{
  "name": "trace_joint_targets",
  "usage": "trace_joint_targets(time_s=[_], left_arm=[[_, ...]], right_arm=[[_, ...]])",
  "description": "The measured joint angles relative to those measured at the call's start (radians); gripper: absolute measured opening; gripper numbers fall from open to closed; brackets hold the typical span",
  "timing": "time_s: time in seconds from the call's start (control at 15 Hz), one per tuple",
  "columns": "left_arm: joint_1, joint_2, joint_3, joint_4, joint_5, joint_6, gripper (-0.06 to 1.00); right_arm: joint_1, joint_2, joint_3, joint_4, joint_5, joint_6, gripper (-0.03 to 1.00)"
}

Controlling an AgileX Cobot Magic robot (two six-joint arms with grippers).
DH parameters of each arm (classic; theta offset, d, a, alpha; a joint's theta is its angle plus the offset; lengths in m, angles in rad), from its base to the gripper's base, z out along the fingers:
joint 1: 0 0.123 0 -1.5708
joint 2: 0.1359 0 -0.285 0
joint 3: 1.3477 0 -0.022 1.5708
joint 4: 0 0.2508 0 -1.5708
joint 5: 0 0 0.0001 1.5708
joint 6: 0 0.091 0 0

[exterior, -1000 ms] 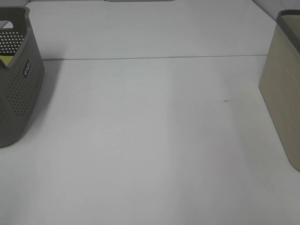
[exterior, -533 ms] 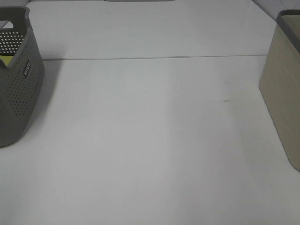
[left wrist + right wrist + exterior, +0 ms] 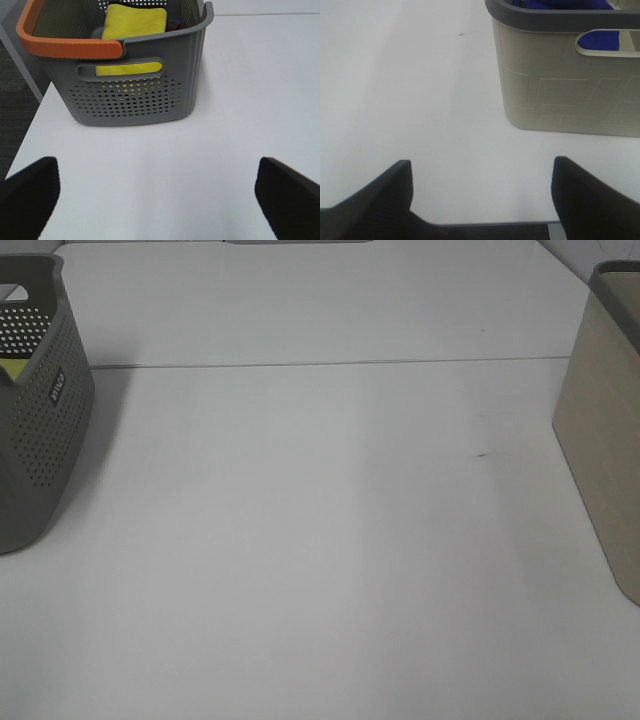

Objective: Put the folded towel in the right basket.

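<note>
A folded yellow towel lies inside the grey perforated basket with an orange handle; the basket also shows at the left edge of the exterior view, with a sliver of yellow inside. The beige right basket holds something blue; it stands at the right edge of the exterior view. My left gripper is open and empty, short of the grey basket. My right gripper is open and empty, short of the beige basket. Neither gripper shows in the exterior view.
The white table spans between the two baskets, with a seam line across its far part. The table's left edge and dark floor lie beside the grey basket.
</note>
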Motion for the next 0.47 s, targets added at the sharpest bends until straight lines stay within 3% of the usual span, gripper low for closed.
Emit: trace_joint_targets(time_s=[0.47], left_arm=[[0.0, 0.0, 0.0, 0.0, 0.0, 0.0, 0.99]], right_arm=[[0.0, 0.0, 0.0, 0.0, 0.0, 0.0, 0.75]])
